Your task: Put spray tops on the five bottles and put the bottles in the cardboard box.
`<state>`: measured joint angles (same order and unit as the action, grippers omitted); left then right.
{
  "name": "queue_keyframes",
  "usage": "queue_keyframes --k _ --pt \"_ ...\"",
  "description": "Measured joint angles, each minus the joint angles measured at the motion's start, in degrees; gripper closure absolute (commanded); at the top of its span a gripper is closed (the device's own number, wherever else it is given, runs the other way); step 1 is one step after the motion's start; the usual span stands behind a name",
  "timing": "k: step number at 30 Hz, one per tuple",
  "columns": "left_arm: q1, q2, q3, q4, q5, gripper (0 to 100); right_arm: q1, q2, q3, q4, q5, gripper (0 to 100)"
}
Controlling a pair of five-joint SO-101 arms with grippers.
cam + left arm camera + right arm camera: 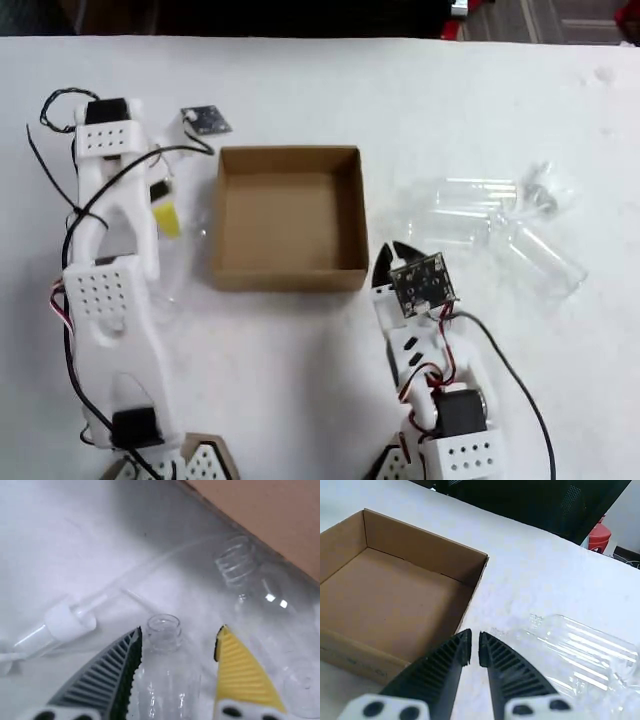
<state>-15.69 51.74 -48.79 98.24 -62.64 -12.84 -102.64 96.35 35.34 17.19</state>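
Nothing readable is turning up in any view right now. A faint dark mark, maybe print, is sitting on the outer wall of the box [355, 657], and it is staying too small to make out.
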Motion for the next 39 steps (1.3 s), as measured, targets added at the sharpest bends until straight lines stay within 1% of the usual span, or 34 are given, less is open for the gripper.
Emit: queue_keyframes --k 2,4,13,18,22,24,29,34,39 --pt "0.0 0.0 0.0 0.0 -0.1 88 0.0 0.0 0.0 0.0 0.0 98.4" --pt "0.0 0.0 0.0 0.0 -0.1 91 0.0 0.0 0.0 0.0 0.0 98.4" --pt "0.1 0.0 0.0 0.0 -0.1 91 0.0 0.0 0.0 0.0 0.0 98.4" --pt "0.2 0.0 0.0 1.5 -0.1 90 0.0 0.0 0.0 0.0 0.0 98.4" --pt "0.2 0.0 0.0 1.5 -0.1 82 0.0 0.0 0.0 0.0 0.0 98.4" --pt "0.2 0.0 0.0 1.5 -0.1 81 0.0 0.0 0.0 0.0 0.0 98.4" --pt "0.2 0.0 0.0 1.5 -0.1 81 0.0 0.0 0.0 0.0 0.0 98.4" --pt "0.2 1.1 0.0 1.1 -3.1 81 0.0 0.0 0.0 0.0 0.0 98.4" --pt "0.0 3.8 0.0 1.0 -3.7 83 0.0 0.0 0.0 0.0 0.0 98.4"
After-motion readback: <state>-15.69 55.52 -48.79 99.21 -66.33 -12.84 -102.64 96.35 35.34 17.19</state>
